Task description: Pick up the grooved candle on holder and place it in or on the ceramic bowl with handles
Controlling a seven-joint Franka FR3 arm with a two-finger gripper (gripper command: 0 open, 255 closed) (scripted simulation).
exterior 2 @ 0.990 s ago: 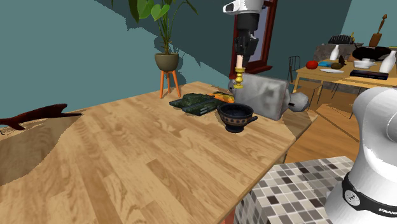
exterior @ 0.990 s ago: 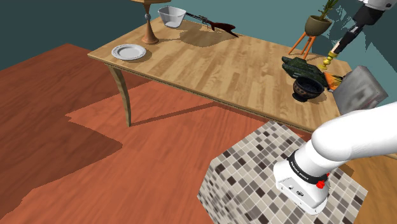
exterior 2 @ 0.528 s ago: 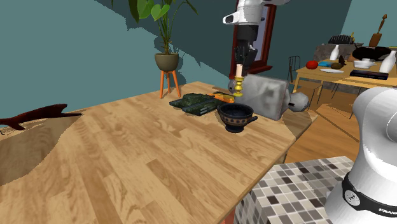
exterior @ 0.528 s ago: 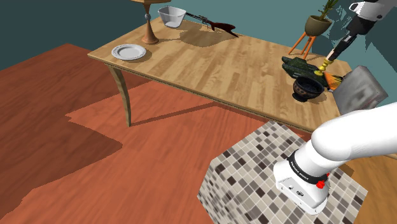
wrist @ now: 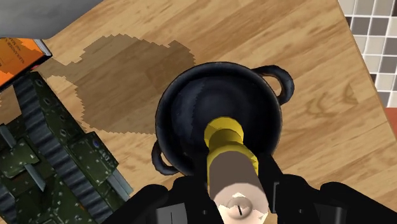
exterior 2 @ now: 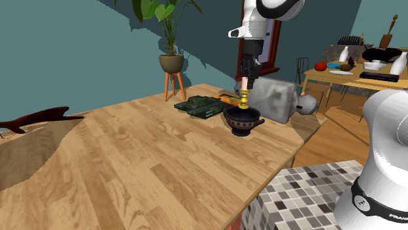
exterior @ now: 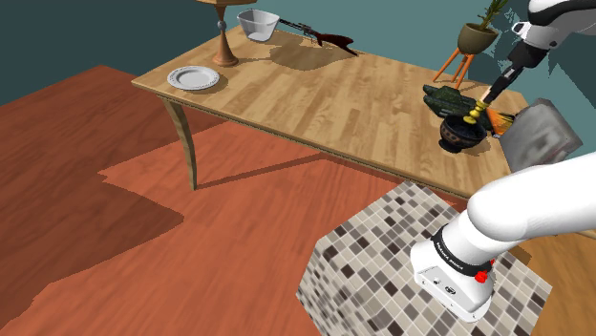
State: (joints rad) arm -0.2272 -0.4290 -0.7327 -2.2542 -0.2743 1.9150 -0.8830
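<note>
Here, the pale candle point(wrist: 234, 173) on its gold holder point(exterior 2: 243, 100) hangs upright in the air, clamped between the 2 black fingers point(wrist: 188, 198) of the gripper point(exterior 2: 246, 76), whose jaws press on the candle's sides from left and right. It sits straight over the mouth of the dark bowl point(wrist: 184, 111); in the second exterior view the holder's foot is just above the bowl's rim, and whether the 2 touch cannot be told. The bowl is black, with 2 small loop handles on opposite sides, and stands on the wooden table point(exterior 2: 131, 170) near that view's right-hand corner. Just beside the bowl, on its far left in the second exterior view, lies a green toy tank point(wrist: 54, 159) with dark tracks, and an orange book point(wrist: 22, 54) peeks out past the tank. A grey boxy block point(exterior 2: 274, 98) stands just behind the bowl on the right. Further off, a potted plant point(exterior 2: 171, 62) stands on an orange stool against the teal wall. In the shoulder view a white plate point(exterior: 194, 77) lies at the table's far left end, well apart from the bowl, and the checkered stand point(exterior: 382, 253) sits on the red-brown floor
</note>
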